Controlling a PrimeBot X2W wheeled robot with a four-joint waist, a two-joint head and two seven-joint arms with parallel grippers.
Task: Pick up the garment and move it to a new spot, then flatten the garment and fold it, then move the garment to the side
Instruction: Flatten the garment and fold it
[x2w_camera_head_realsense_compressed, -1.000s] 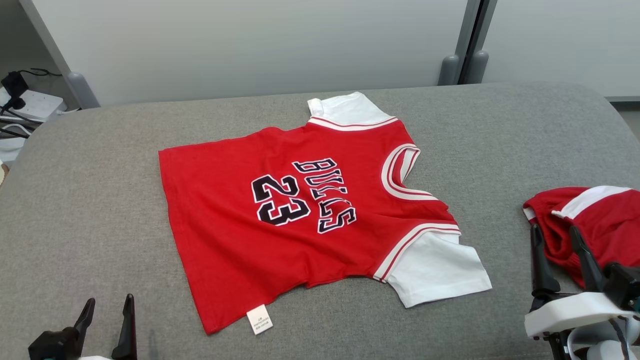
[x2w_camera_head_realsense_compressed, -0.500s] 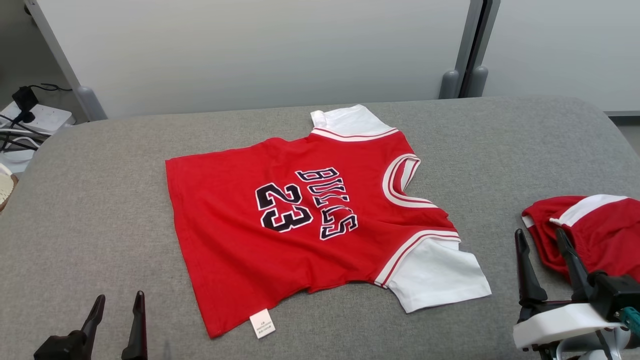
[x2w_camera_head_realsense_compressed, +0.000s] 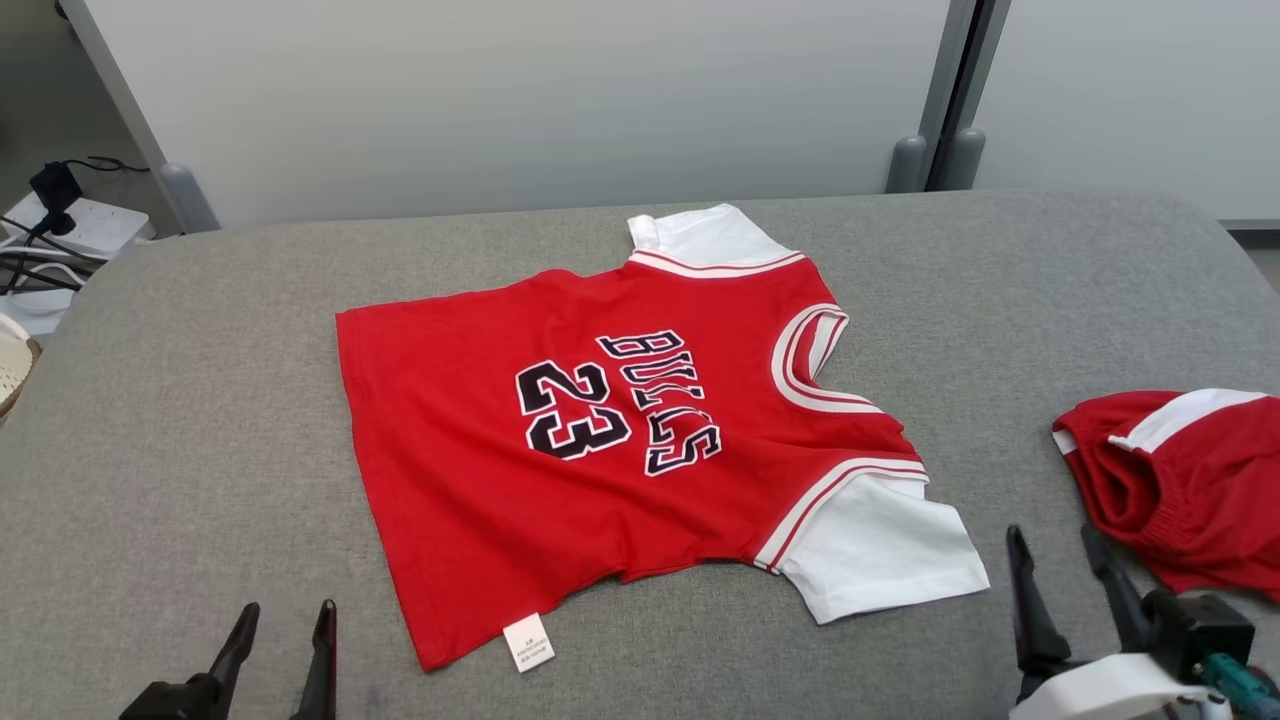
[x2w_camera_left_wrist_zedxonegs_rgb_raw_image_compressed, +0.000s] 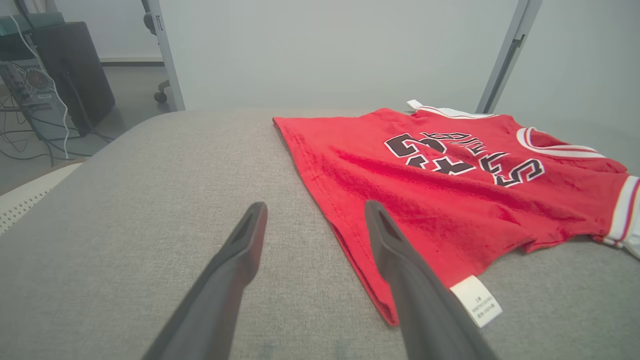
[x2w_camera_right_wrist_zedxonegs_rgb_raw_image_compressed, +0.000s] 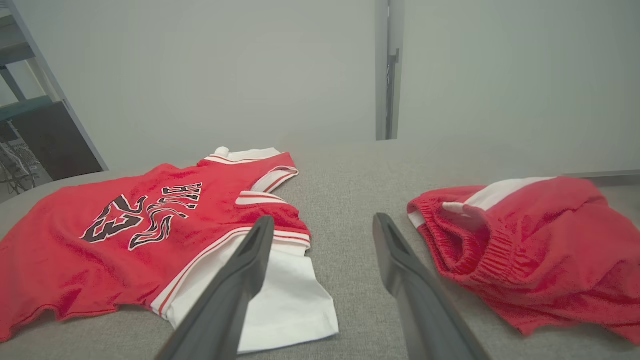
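Grey upholstered padding (x2w_camera_head_realsense_compressed: 150, 400) stretches under both arms, with pale wall panels (x2w_camera_head_realsense_compressed: 500, 100) behind it. The garment (x2w_camera_head_realsense_compressed: 470, 480), a red jersey with white sleeves and black lettering, lies spread flat and printed side up, ahead of the left gripper (x2w_camera_head_realsense_compressed: 288, 607) and to its right. Its hem runs closest to that gripper, and its neckline points toward the right gripper's side. The left gripper's two dark fingers stand spread wide with nothing between them. In the left wrist view the hem's near corner and its white label (x2w_camera_left_wrist_zedxonegs_rgb_raw_image_compressed: 476, 301) sit just beside the right-hand finger; I cannot tell whether they touch.

The right gripper (x2w_camera_head_realsense_compressed: 1052, 532) is likewise fully parted and empty. The jersey's near white sleeve (x2w_camera_head_realsense_compressed: 880, 550) lies just to its left, and a crumpled pair of red shorts (x2w_camera_head_realsense_compressed: 1180, 490) with a white stripe lies just to its right. Bare padding shows between its fingers in the right wrist view.
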